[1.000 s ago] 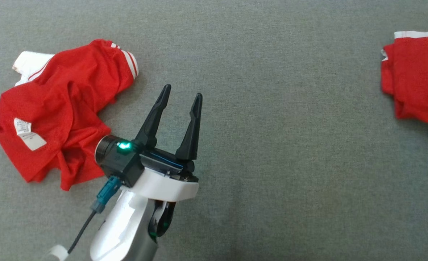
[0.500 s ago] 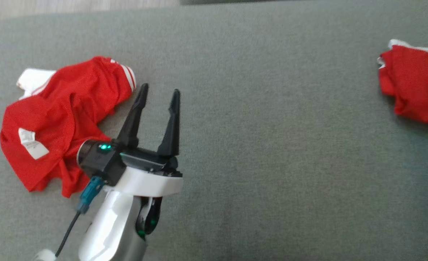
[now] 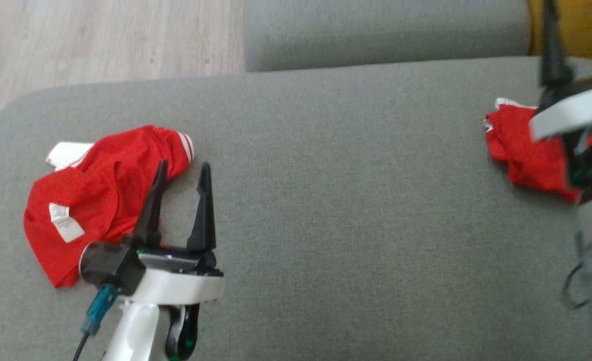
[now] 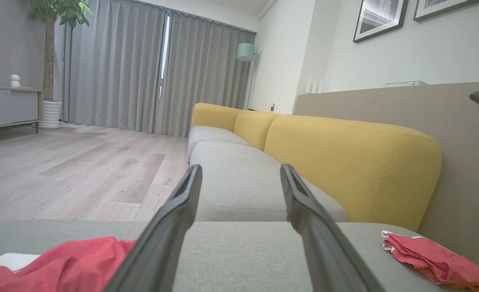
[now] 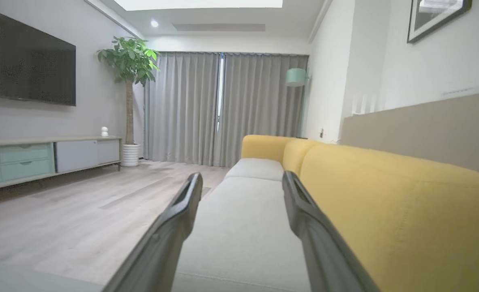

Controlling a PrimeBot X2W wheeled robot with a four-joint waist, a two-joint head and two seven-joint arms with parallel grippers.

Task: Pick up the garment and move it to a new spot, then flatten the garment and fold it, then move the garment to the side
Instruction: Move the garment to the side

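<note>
A crumpled red garment [image 3: 100,200] with white trim and a white label lies at the left of the grey sofa seat [image 3: 356,200]; the left wrist view has it at lower left [image 4: 73,263]. My left gripper [image 3: 183,168] is open and holds nothing, its left finger over the garment's right edge, its right finger over bare cushion. A second red garment [image 3: 521,150] lies at the far right, also in the left wrist view [image 4: 430,255]. My right arm [image 3: 576,115] stands blurred in front of it. The right gripper [image 5: 241,178] is open and holds nothing.
Wooden floor [image 3: 100,45] lies beyond the seat's rounded left end. Another grey cushion [image 3: 386,30] adjoins at the back. The yellow backrest [image 4: 353,162] runs along the right side. A plant [image 5: 127,65] and a low cabinet [image 5: 40,156] stand across the room.
The head camera has tilted up, bringing floor and the far cushion into view. My left gripper has shifted left onto the garment's edge. My right arm has come in at the right.
</note>
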